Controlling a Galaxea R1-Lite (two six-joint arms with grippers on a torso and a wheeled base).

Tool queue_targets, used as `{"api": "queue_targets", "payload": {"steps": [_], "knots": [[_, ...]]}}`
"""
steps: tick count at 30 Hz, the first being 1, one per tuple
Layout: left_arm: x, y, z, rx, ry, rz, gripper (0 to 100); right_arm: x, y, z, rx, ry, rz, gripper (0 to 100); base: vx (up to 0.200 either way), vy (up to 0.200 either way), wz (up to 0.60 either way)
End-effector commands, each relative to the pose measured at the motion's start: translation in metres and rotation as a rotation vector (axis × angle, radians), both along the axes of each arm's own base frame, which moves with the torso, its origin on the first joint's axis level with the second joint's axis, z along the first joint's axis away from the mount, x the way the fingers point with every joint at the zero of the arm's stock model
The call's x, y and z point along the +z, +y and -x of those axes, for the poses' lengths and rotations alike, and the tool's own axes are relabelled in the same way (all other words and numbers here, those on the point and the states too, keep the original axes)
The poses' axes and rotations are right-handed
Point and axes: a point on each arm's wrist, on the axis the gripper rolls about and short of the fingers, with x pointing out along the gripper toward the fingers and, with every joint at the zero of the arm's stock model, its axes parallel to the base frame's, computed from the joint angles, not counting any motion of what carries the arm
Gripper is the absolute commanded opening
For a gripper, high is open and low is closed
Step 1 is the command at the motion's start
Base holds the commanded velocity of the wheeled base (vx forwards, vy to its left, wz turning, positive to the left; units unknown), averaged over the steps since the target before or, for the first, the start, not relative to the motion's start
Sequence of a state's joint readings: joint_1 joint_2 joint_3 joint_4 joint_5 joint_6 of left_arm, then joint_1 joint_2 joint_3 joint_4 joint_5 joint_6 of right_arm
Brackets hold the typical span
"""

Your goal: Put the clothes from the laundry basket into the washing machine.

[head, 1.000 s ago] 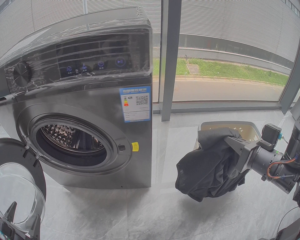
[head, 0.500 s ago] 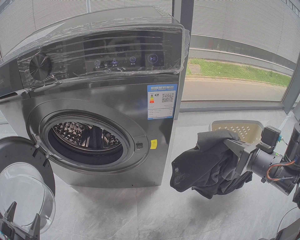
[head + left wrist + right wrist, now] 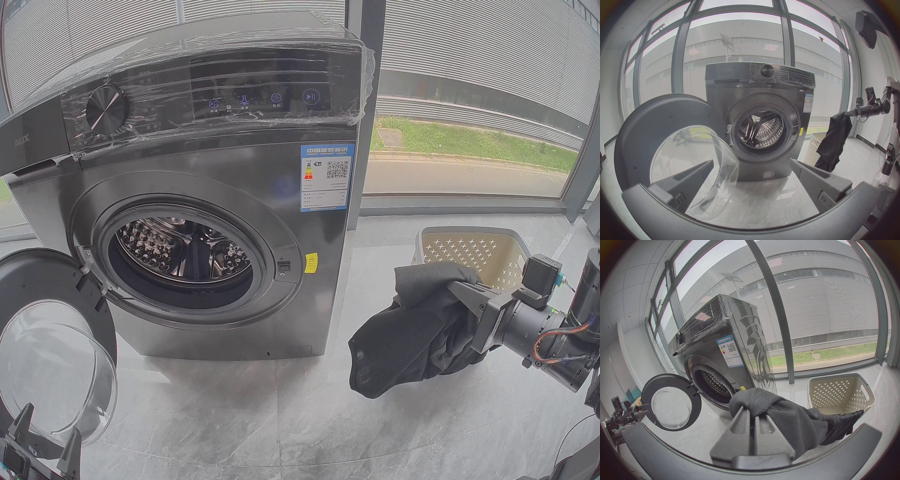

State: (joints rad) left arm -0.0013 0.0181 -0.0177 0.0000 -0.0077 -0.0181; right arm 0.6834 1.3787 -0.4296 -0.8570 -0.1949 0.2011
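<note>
My right gripper (image 3: 461,289) is clamped on the black garment (image 3: 406,331) hanging under it, and the open drum (image 3: 184,256) of the washing machine (image 3: 250,169) lies well apart to its left.

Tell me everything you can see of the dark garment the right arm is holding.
The dark garment is charcoal, of thin, finely meshed fabric. It is bunched over the right gripper, which is shut on a fold. The rest hangs in loose folds off the floor, in front of the beige laundry basket. Whether it brushes the basket cannot be told.
</note>
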Motion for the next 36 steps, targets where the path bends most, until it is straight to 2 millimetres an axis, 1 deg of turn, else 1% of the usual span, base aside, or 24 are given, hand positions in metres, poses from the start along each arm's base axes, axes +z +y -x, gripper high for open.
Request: {"api": "queue_targets", "payload": {"steps": [1, 6, 15, 24, 36], "knots": [[-0.0053, 0.0000, 0.0000, 0.001, 0.001, 0.000, 100, -0.0004, 0.0004, -0.0002, 0.002, 0.001, 0.001, 0, 0.000, 0.200, 0.00], [-0.0048, 0.0000, 0.0001, 0.000, 0.000, 0.000, 100, -0.0008, 0.0005, 0.0001, 0.011, 0.004, 0.000, 0, 0.000, 0.200, 0.00], [-0.0053, 0.0000, 0.0000, 0.001, 0.001, -0.001, 100, -0.0030, 0.0007, 0.0004, 0.015, 0.010, 0.007, 0, 0.000, 0.000, 0.00], [-0.0053, 0.0000, 0.0000, 0.001, 0.001, -0.001, 100, -0.0031, 0.0016, 0.0017, 0.022, 0.010, 0.007, 0, 0.200, 0.000, 0.00], [-0.0053, 0.0000, 0.0000, 0.001, 0.001, 0.000, 100, -0.0058, 0.0025, 0.0039, 0.041, 0.018, 0.012, 0, 0.000, 0.000, 0.00]]}}
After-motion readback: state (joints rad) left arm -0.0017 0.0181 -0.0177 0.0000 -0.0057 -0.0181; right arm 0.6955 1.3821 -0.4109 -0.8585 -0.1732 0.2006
